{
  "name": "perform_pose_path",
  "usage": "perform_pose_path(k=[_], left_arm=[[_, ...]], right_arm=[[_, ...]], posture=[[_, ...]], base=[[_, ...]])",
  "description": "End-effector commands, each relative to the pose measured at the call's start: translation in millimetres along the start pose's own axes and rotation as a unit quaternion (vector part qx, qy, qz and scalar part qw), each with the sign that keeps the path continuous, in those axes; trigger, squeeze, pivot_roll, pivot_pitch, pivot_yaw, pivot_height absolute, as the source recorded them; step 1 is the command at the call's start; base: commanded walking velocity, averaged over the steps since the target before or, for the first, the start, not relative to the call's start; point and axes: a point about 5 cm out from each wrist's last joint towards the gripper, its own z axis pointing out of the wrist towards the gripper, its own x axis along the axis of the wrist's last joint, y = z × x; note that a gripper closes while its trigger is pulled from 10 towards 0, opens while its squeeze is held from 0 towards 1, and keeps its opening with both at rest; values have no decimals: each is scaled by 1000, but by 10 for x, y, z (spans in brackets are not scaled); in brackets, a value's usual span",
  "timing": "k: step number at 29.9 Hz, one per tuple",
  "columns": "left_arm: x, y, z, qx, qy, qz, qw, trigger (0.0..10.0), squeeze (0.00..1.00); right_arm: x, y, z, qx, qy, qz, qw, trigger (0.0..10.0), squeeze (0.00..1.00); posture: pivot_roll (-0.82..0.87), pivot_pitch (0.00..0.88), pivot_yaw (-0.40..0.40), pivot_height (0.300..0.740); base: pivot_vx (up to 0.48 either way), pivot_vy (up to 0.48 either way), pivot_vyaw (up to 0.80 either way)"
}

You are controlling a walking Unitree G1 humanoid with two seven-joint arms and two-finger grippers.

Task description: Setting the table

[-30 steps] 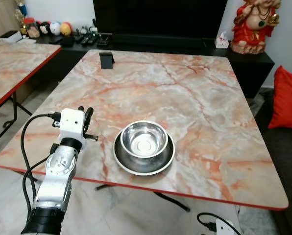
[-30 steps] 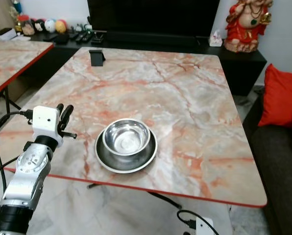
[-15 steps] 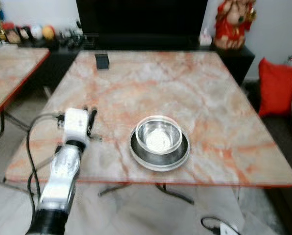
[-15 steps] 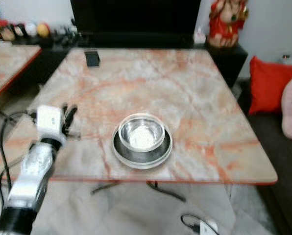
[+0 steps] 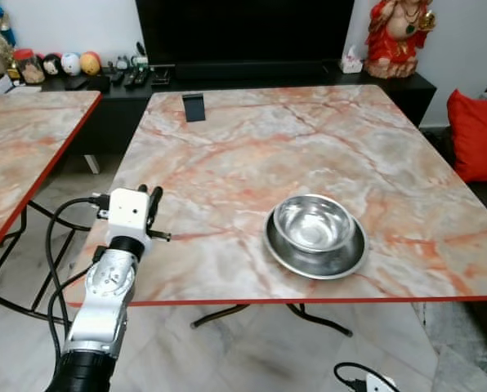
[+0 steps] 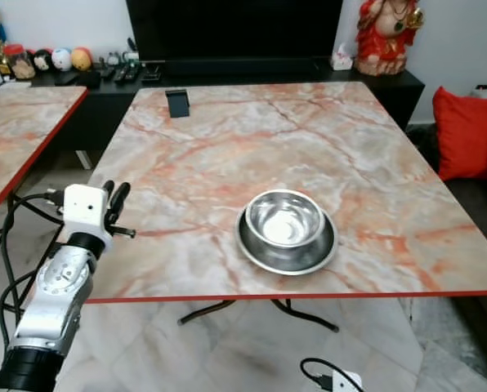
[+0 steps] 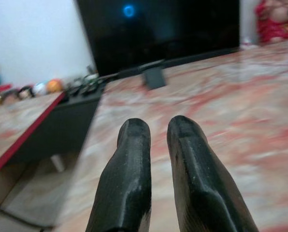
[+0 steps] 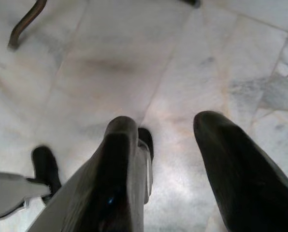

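A steel bowl (image 5: 313, 223) sits inside a shallow steel plate (image 5: 310, 262) near the front edge of the marble table (image 5: 227, 155). My left gripper (image 5: 149, 198) is raised at the table's front left corner, well to the left of the bowl and apart from it. In the left wrist view its fingers (image 7: 130, 145) stand almost together with nothing between them, pointing across the tabletop. My right gripper (image 8: 173, 126) hangs over the tiled floor, fingers spread and empty.
A small black stand (image 5: 194, 106) is at the table's far left. A second marble table (image 5: 23, 139) stands to the left across a narrow gap. Behind are a dark TV console (image 5: 252, 77) and a red statue (image 5: 397, 37); a red cushion (image 5: 478, 135) lies right.
The camera has shifted, so the bowl and plate now appear further right. On the table nothing has moved, and my left arm has moved left.
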Motion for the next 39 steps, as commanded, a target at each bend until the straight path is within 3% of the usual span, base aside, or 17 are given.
perform_pose_path(k=[1,7,20,29,39], left_arm=[[-33,-81,-42,12,-7,6,1000,10000,0],[9,-90,4,12,-2,6,1000,10000,0],[-46,-224,-61,44,-16,16,999,10000,0],[-50,-215,-75,47,-15,16,999,10000,0],[-39,-208,-81,49,-10,22,998,10000,0]], right_arm=[[17,-100,13,16,4,-4,1000,10000,0],[44,-125,20,16,11,4,1000,10000,0],[83,-110,28,12,14,8,1000,10000,0],[112,-105,30,12,23,1,1000,10000,0],[117,-120,31,17,24,0,1000,10000,0]], posture=[[23,0,-3,740],[19,0,3,740],[31,0,-1,740],[34,0,-8,740],[36,0,-5,740]], base=[[0,382,0],[0,382,0],[0,382,0],[0,382,0],[0,0,728]])
